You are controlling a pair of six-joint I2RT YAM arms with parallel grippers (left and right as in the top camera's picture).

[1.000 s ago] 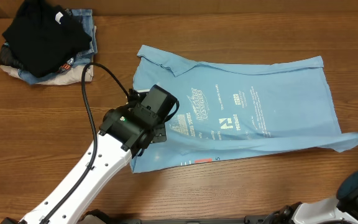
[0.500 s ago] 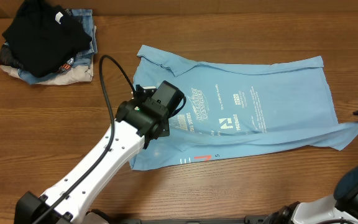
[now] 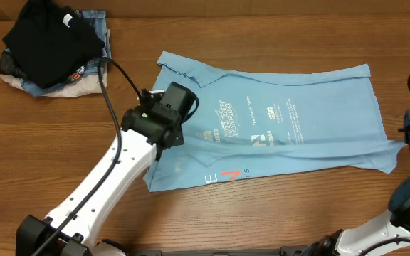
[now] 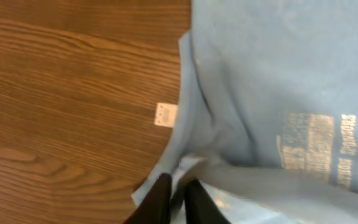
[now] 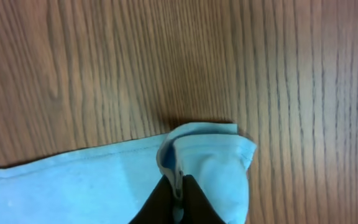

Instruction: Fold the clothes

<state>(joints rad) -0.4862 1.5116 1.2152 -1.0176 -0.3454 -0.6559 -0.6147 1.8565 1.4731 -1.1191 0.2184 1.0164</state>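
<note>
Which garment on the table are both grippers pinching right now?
The light blue T-shirt, spread out mid-table: the left gripper and right gripper each pinch its edge. The black garment lies untouched at the far corner.

place: robotics lab | evidence: wood-grain table [image 3: 276, 213], white robot arm [image 3: 109, 171]

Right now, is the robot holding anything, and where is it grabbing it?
The left gripper pinches the blue T-shirt at its edge near the white tag; the right gripper pinches a bunched corner of it.
</note>
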